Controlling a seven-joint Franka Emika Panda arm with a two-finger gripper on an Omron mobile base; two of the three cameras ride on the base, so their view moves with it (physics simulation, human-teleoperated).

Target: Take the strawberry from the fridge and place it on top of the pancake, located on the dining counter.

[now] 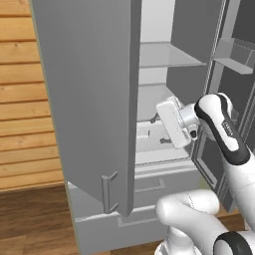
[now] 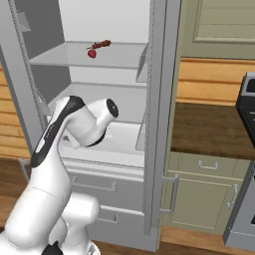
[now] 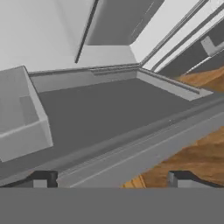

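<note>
The fridge [image 1: 89, 99] stands with both doors swung wide. The strawberry [image 2: 91, 54] is a tiny red berry on an upper shelf [image 2: 114, 57], next to a darker elongated morsel [image 2: 102, 45]. My gripper [image 1: 158, 130] reaches into the lower compartment, well below that shelf, open with nothing between its fingers. In the hand view the gripper [image 3: 111, 179] looks at the inner face of an open door, its two fingertips [image 3: 41, 179] wide apart. The pancake and the dining counter are out of view.
A grey bin [image 3: 22, 113] sits on the inside of an open door. The open left door [image 1: 119, 149] is close beside the arm, the right door edge [image 2: 162, 99] on the other side. A dark wooden counter [image 2: 209, 129] over pale green cabinets and a stove [image 2: 247, 109] stand to the right.
</note>
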